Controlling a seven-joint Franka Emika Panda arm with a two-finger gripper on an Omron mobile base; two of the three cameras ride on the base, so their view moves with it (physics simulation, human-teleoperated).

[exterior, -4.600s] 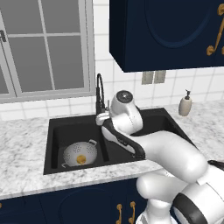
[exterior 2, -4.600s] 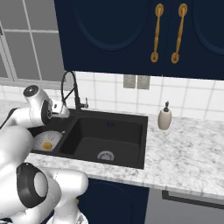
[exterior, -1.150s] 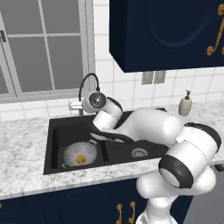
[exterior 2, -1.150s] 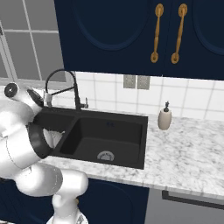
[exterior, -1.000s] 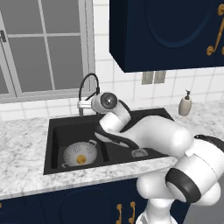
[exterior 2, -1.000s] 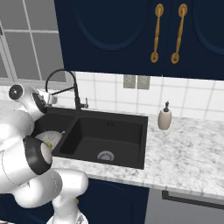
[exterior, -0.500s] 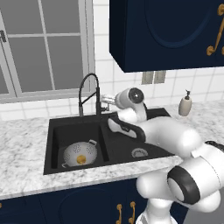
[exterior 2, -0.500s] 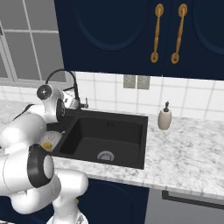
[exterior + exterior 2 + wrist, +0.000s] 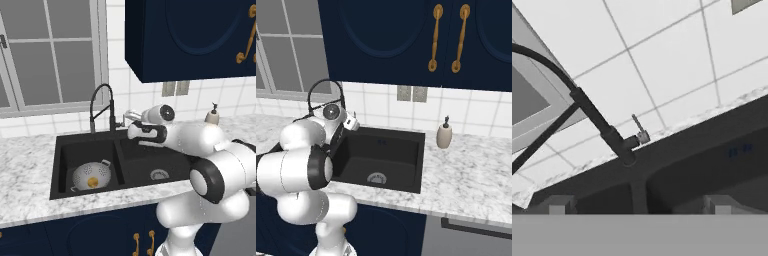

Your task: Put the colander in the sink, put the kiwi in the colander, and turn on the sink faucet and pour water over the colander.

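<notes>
gripper (image 9: 128,116) spread wide, holding nothing, at 3 o'clock of the sink faucet (image 9: 101,107); kiwi (image 9: 92,183) sits in the colander (image 9: 90,175).

Gripper (image 9: 637,206) wide open, arm outstretched

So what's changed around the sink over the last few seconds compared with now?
The faucet spout has swung from over the divider to arch left over the basin holding the colander. The gripper, open, went left with it, then pulled back right and now sits just right of the faucet base, facing its side lever. The colander, the kiwi inside it and the soap dispenser stayed put. No water visible.
</notes>
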